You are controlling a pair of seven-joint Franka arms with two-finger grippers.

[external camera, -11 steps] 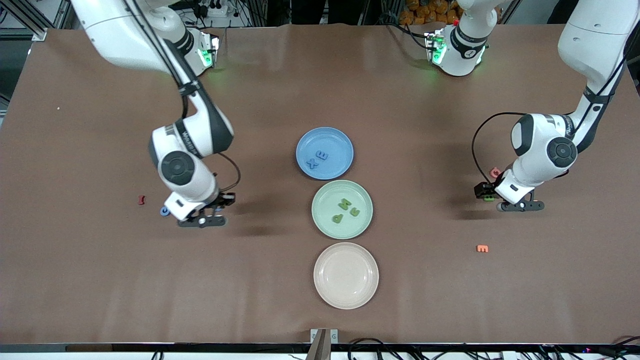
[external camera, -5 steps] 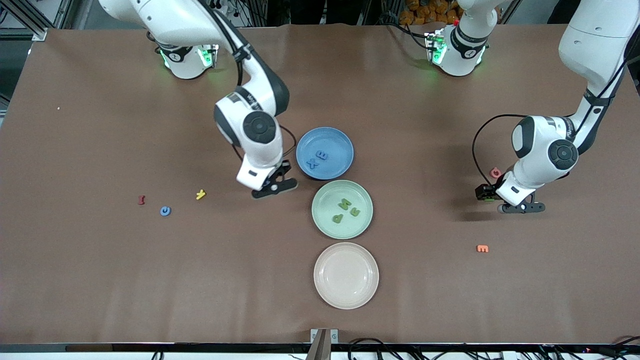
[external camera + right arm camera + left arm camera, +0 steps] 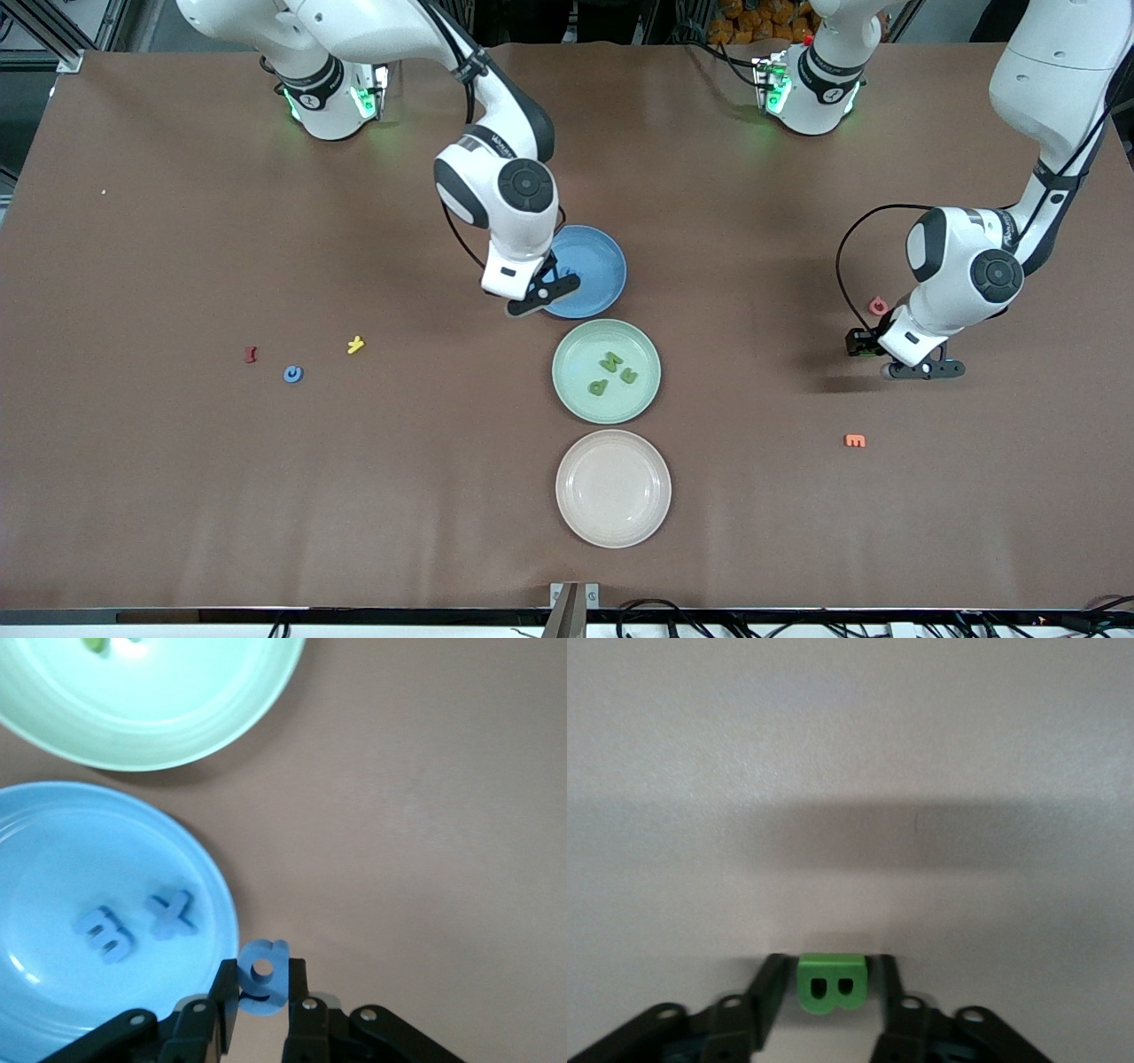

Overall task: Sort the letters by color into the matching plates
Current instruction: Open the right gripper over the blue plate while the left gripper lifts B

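Between right tool (image 3: pixel 262 992) fingers: blue letter (image 3: pixel 262 976).

Front cam: high, across the surface (image 3: pixel 177 496), facing both arm bases, whole scene in frame. Left wrist cam: looks straight down, close, past left gripper (image 3: pixel 830 988) onto bare surface. Right wrist cam: also straight down, close, over the blue plate (image 3: pixel 53 859) rim. It shares the blue plate (image 3: pixel 595 266) and green plate (image 3: pixel 580 394) with the front cam.
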